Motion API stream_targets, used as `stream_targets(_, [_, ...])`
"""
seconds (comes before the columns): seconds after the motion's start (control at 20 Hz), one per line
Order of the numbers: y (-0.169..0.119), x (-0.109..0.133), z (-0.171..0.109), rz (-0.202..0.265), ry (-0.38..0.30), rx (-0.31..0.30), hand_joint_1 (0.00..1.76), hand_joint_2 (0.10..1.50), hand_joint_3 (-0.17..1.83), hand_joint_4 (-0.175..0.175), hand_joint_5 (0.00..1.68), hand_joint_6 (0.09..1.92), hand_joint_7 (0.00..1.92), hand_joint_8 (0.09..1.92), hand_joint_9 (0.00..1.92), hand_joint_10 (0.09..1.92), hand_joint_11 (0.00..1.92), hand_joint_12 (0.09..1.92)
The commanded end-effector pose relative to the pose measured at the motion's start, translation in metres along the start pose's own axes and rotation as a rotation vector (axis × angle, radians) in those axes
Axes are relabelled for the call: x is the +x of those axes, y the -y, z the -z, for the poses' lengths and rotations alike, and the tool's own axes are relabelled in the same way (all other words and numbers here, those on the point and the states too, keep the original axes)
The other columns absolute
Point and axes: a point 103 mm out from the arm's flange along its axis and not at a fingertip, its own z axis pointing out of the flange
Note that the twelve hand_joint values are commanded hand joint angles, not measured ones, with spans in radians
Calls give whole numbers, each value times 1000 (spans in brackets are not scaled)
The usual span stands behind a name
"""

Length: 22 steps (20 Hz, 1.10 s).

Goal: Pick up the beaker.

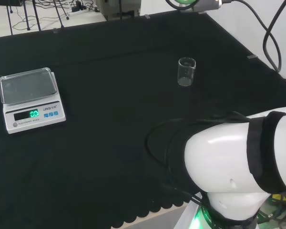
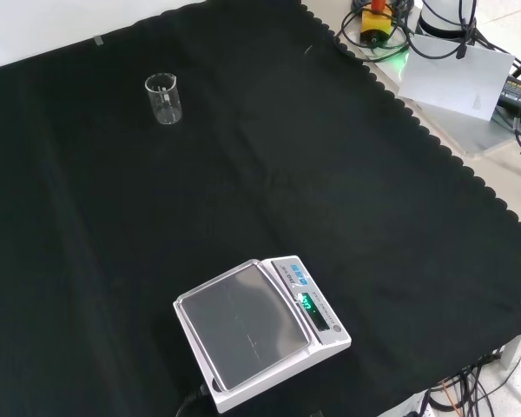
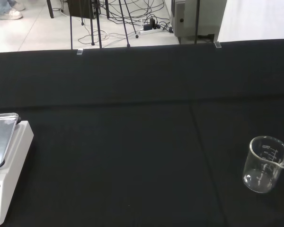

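Robot hand's opening: cannot tell. Beaker (image 3: 267, 163) upright, lower right of wrist view, apart from scale (image 3: 4, 165) at left.

A small clear glass beaker (image 1: 186, 71) stands upright on the black cloth (image 1: 114, 114), mouth up, with nothing visible inside. In the head view it sits toward two o'clock from the cloth's middle; in the front view (image 2: 164, 98) toward eleven o'clock. The wrist view (image 3: 265, 163) shows printed graduation marks and a pouring lip on its rim.
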Motion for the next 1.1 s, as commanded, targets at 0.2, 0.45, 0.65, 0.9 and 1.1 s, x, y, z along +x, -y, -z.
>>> stream_targets(0.2, [-4,4,-1,12,18,10,671,731,190,49,21,87,8,596,86,890,0,1209])
stream_targets(0.45, [-28,21,-20,22,25,20,672,733,189,48,19,87,0,620,85,888,0,1201])
stream_targets(0.65, [-46,0,-47,-12,6,36,677,733,189,51,4,87,0,615,82,887,0,1195])
stream_targets(0.9, [-74,-40,-89,-74,-21,76,683,735,185,54,0,87,0,559,51,877,0,1005])
stream_targets(1.1, [-93,-63,-118,-102,-39,106,691,736,182,57,0,87,0,528,27,871,0,938])
